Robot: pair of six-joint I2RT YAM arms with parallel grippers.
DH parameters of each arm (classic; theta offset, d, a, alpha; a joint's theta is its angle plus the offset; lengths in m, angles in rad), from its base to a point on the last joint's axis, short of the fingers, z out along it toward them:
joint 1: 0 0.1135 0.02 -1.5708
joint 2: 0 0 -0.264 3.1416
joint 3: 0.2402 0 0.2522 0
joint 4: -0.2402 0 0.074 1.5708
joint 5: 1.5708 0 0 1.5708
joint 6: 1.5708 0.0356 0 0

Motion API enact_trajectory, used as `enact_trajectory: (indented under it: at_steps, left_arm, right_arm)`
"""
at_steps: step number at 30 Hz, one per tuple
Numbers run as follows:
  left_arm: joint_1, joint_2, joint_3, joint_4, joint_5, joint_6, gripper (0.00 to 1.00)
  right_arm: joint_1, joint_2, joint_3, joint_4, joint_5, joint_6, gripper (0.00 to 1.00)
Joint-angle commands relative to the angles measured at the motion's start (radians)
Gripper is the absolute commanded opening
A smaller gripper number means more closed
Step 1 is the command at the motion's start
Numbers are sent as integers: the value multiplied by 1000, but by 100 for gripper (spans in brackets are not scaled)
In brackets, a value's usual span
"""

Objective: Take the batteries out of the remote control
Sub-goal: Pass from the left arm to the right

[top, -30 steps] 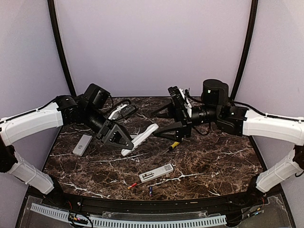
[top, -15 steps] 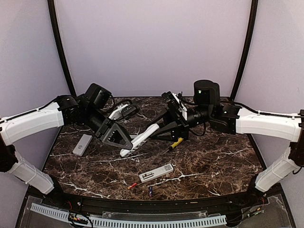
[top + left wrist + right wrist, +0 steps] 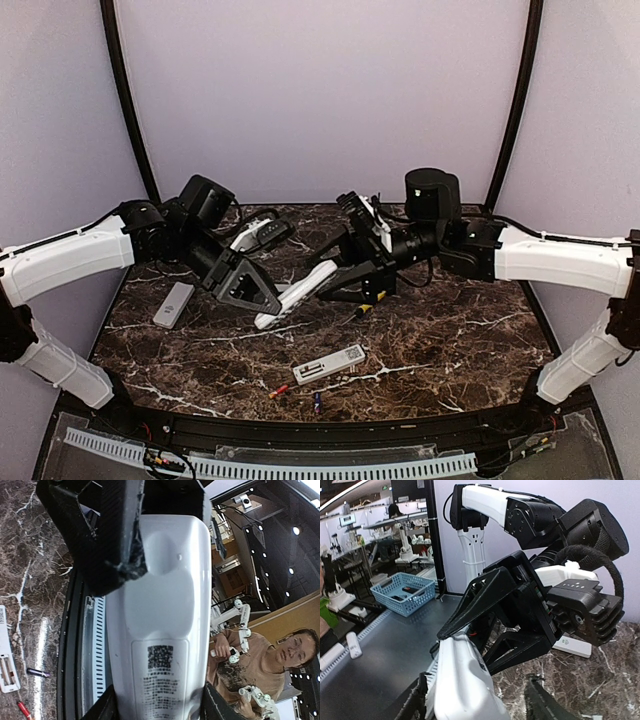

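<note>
A white remote control (image 3: 297, 294) is held above the centre of the table (image 3: 450, 340), tilted, with its ends toward 1 and 7 o'clock. The left end effector (image 3: 266, 299) is closed on its 7 o'clock half; in the left wrist view the remote's back, with a printed label, is seen between the fingers (image 3: 106, 706). The right end effector (image 3: 326, 283) is placed around the 1 o'clock end, but whether its jaws are pressing on the remote or stand just off it cannot be told.

Two batteries are seen on the table at 6 o'clock, near the front edge: an orange-red battery (image 3: 278, 391) and, just beside it toward 3 o'clock, a dark blue battery (image 3: 317, 402). A second white remote (image 3: 328, 365) lies just beyond them. A grey remote (image 3: 172, 305) lies at 9 o'clock. A yellow-handled screwdriver (image 3: 365, 308) is partly seen under the right end effector.
</note>
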Motion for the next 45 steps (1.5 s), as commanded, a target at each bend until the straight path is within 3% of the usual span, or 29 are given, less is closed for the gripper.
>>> enact_trajectory:
  at_steps: [1,10,15,21,30,39,42,45]
  left_arm:
    - [-3,-49,6,-38,-195,88,29]
    - [-14,-116,-35,-71,-710,282,28]
    - [-84,-89,-33,-25,-1084,389,27]
    - [-150,-41,-53,64,-1305,445,26]
    - [-166,-28,-98,132,-1310,457,26]
    - [-177,-24,-120,152,-1296,464,26]
    - [-180,-24,-124,153,-1306,466,26]
    - [-181,-20,-123,153,-1306,461,29]
  right_arm:
    - [-8,-45,-59,55,78,67,70]
    - [-90,-124,-175,154,282,425,79]
    - [-105,-86,-161,111,442,638,77]
    - [-79,-1,-120,63,479,763,74]
    - [-65,113,-74,82,471,823,69]
    - [-57,212,-35,154,459,886,53]
    - [-57,225,-30,162,461,895,41]
    - [-58,231,-33,166,469,907,20]
